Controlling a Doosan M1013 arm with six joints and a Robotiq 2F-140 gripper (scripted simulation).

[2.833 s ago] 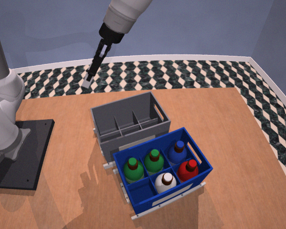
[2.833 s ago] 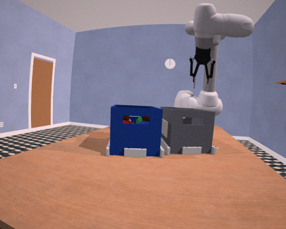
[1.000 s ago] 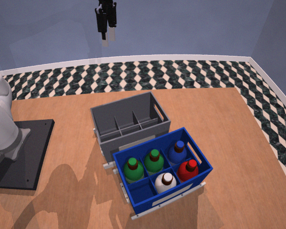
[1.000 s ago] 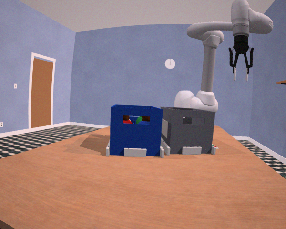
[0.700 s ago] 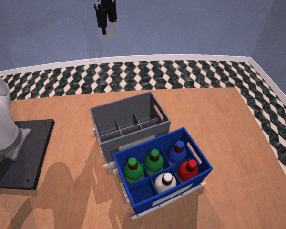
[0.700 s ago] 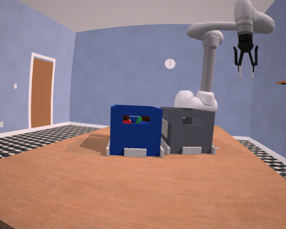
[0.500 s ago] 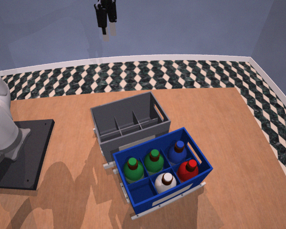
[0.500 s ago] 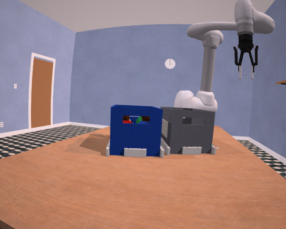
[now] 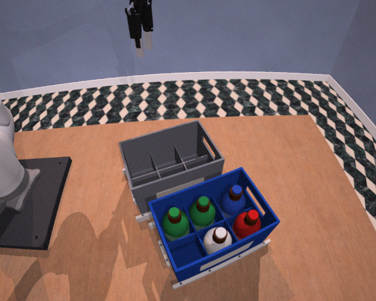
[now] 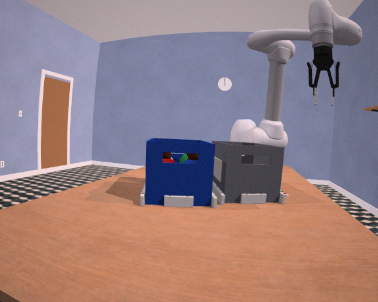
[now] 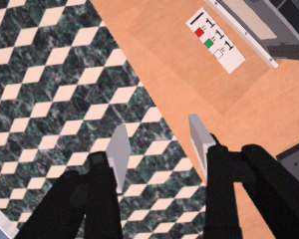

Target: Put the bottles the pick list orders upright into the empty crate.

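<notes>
I count five upright bottles in the blue crate (image 9: 194, 264): two green (image 9: 175, 223), blue (image 9: 233, 200), red (image 9: 246, 224), white (image 9: 217, 239). Grey crate (image 9: 210, 163) stands just beside it, empty. Pick list (image 11: 216, 41) reads red, green, white, one each

Arm (image 10: 275, 94): smooth pale grey-white tubes with bulbous rounded joint housings; a ribbed ring (image 10: 320, 33) marks the wrist end. Foot (image 9: 7, 181): a flared white casting with webbed lugs. Base plate (image 9: 57, 194): dark grey, square, flat, with small screw heads near its corners and edges. Gripper (image 10: 323, 94): black body tapering below the wrist, two black jointed outer links on each side, ending in thin flat light-grey fingertips. No cables or lettering can be made out.
</notes>
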